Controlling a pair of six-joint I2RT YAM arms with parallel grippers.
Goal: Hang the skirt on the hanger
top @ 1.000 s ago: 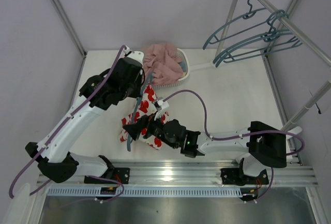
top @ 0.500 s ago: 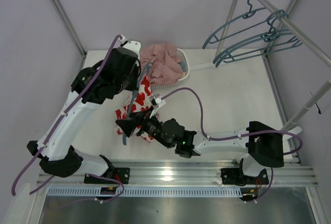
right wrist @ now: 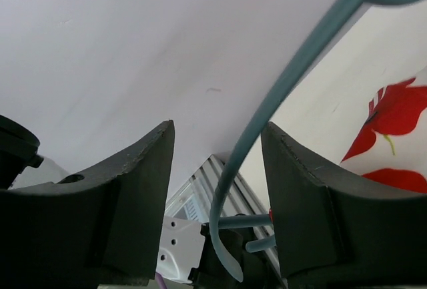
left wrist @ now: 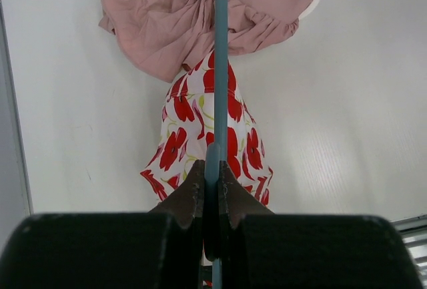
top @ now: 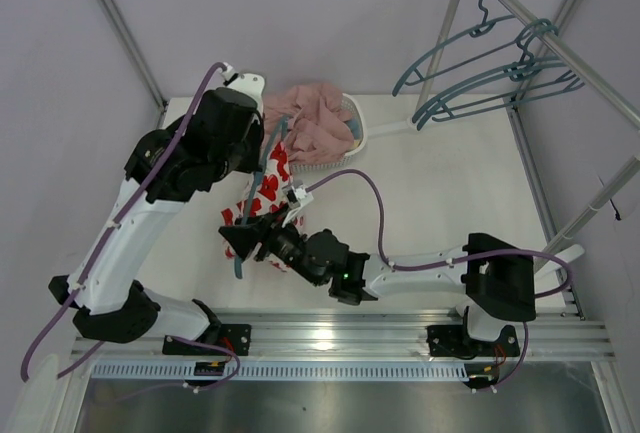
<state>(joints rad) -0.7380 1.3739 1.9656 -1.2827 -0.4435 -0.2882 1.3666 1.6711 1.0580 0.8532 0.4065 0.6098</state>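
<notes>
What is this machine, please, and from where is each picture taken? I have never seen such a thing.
These are two robot arms bolted at the near edge of a white table. The wide picture comes from a fixed camera above and behind them; the other two come from a small camera on each wrist.

The left tool is shut on a thin teal-grey hanger, lifted above the table. The skirt, white with red flowers, hangs below it. The right tool is open, with the hanger's curved end between its fingers.

At the back lies a pink garment over a white basket. More hangers hang on a rail at the right.
</notes>
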